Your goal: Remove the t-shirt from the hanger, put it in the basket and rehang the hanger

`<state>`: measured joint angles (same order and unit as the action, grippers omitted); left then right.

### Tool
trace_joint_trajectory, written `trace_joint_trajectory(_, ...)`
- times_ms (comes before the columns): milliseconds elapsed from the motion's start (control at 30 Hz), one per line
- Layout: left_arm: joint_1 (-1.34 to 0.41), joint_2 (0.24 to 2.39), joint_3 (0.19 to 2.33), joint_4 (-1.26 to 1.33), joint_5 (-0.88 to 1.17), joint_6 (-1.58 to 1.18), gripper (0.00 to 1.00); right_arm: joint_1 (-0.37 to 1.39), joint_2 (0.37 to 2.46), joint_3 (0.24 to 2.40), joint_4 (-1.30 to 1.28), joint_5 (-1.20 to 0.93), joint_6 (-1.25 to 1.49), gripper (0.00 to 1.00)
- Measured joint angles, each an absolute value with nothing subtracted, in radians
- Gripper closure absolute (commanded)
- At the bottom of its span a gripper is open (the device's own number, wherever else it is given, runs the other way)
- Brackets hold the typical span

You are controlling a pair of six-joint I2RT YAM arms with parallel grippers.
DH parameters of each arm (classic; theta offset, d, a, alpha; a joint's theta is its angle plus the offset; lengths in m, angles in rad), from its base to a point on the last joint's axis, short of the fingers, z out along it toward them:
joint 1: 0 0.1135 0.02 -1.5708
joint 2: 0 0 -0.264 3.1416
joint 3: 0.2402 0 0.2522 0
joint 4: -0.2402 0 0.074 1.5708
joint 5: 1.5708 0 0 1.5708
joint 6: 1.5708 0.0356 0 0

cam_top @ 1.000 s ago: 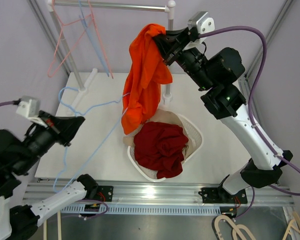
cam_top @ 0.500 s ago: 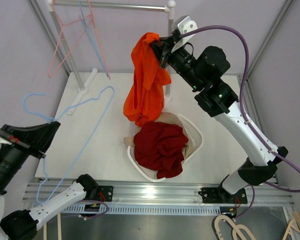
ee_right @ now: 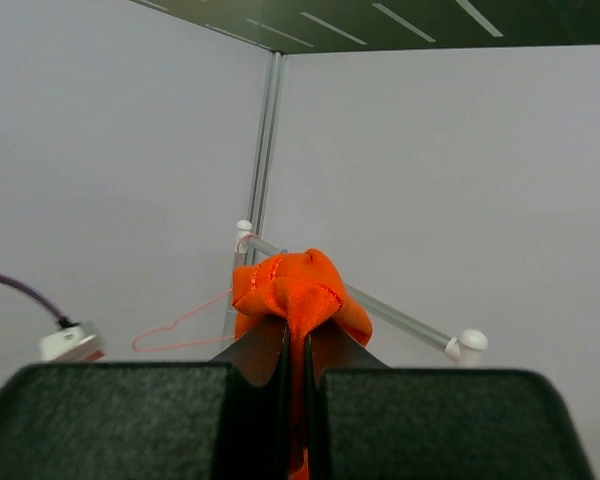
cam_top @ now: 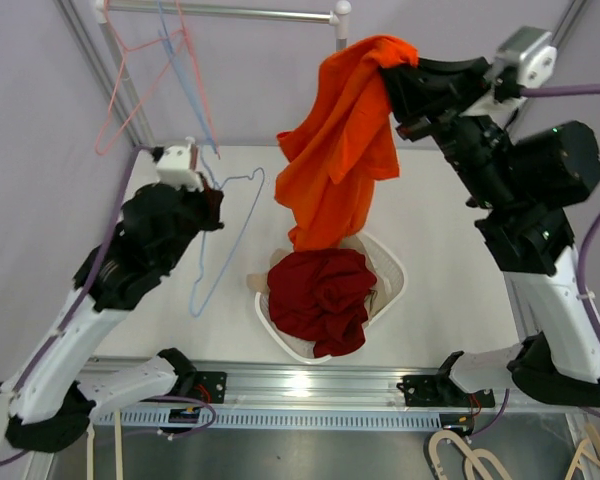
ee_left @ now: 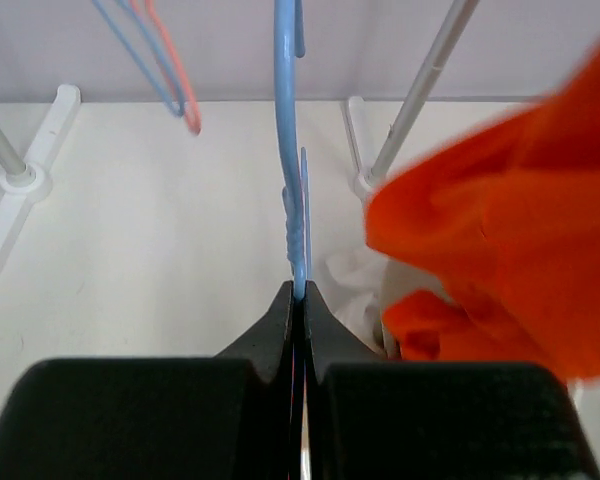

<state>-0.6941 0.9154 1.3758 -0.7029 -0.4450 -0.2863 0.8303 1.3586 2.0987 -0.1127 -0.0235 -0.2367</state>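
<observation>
Right gripper (cam_top: 392, 72) pinches the crumpled orange t-shirt (cam_top: 340, 150) (soft hanging folds); left gripper (cam_top: 213, 207) clamps the thin blue wire hanger (cam_top: 223, 240)

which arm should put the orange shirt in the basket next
Likely right. The right fingers are shut on the orange t-shirt, which hangs over the basket. The left fingers are shut on the bare blue hanger, off to the side.

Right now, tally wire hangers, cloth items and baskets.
Wire hangers: 3 (pink hanger and blue hanger on the rail, light-blue hanger in the left gripper)
Cloth items: 3 (orange t-shirt in the right gripper; dark red garment and cream cloth in the basket)
Baskets: 1 (basket)
Total: 7
</observation>
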Motion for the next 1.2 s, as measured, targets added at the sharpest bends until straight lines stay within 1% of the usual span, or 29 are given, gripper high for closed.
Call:
trace_joint_trajectory(100, -0.69, 1.065, 1.452, -0.644, -0.47, -0.268, 0.99, 0.831, 1.254, 1.983, -0.1, -0.007, -0.206, 1.0)
trace_joint_trajectory(200, -0.689, 1.205, 1.568, -0.601, -0.485, -0.247, 0.99, 0.834, 1.133, 1.803, -0.099, 0.018, -0.148, 1.0)
trace_joint_trajectory(367, -0.686, 1.402, 1.845, -0.601, -0.551, -0.198, 1.0, 0.834, 0.952, 1.461, -0.104, 0.071, 0.004, 1.0)
trace_joint_trajectory(500, -0.669, 1.543, 2.1, -0.61, -0.597, -0.161, 0.99, 0.847, 0.868, 1.184, -0.108, 0.072, 0.148, 1.0)
trace_joint_trajectory(633, -0.638, 1.677, 2.325, -0.607, -0.627, -0.118, 0.99, 0.913, 0.864, 0.957, -0.126, 0.106, 0.294, 1.0)
trace_joint_trajectory(767, -0.593, 1.738, 2.367, -0.557, -0.631, -0.07, 0.99, 0.986, 0.902, 0.785, -0.158, 0.14, 0.426, 1.0)
trace_joint_trajectory(833, -0.552, 1.765, 2.367, -0.537, -0.614, -0.067, 0.99, 1.023, 0.935, 0.734, -0.175, 0.166, 0.48, 1.0)
trace_joint_trajectory(1033, -0.441, 1.849, 2.367, -0.447, -0.568, -0.047, 0.99, 1.074, 1.008, 0.699, -0.186, 0.202, 0.593, 1.0)
trace_joint_trajectory(1200, -0.392, 1.904, 2.367, -0.373, -0.499, -0.035, 0.99, 1.105, 1.066, 0.653, -0.154, 0.223, 0.657, 1.0)
